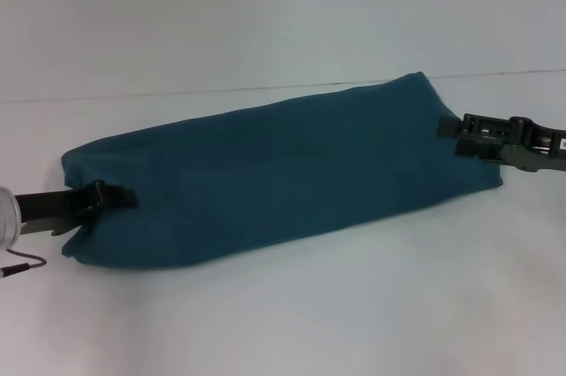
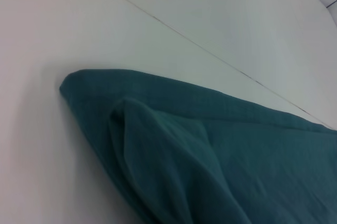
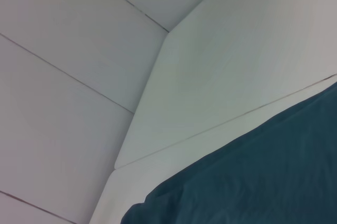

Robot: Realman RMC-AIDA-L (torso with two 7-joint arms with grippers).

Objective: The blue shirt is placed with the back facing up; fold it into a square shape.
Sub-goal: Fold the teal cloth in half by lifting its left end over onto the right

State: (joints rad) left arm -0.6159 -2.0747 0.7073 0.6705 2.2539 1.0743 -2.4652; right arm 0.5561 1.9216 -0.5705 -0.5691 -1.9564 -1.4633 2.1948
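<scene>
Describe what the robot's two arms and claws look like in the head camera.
The left claw is black with slim fingers, mounted behind a silver metal cylindrical wrist; a thin dark red cable trails under it. The right claw is a black, blocky, ribbed assembly with a small white patch farther back.

Plain dark teal-blue shirt (image 1: 283,177), white table (image 1: 354,305), black grippers
</scene>
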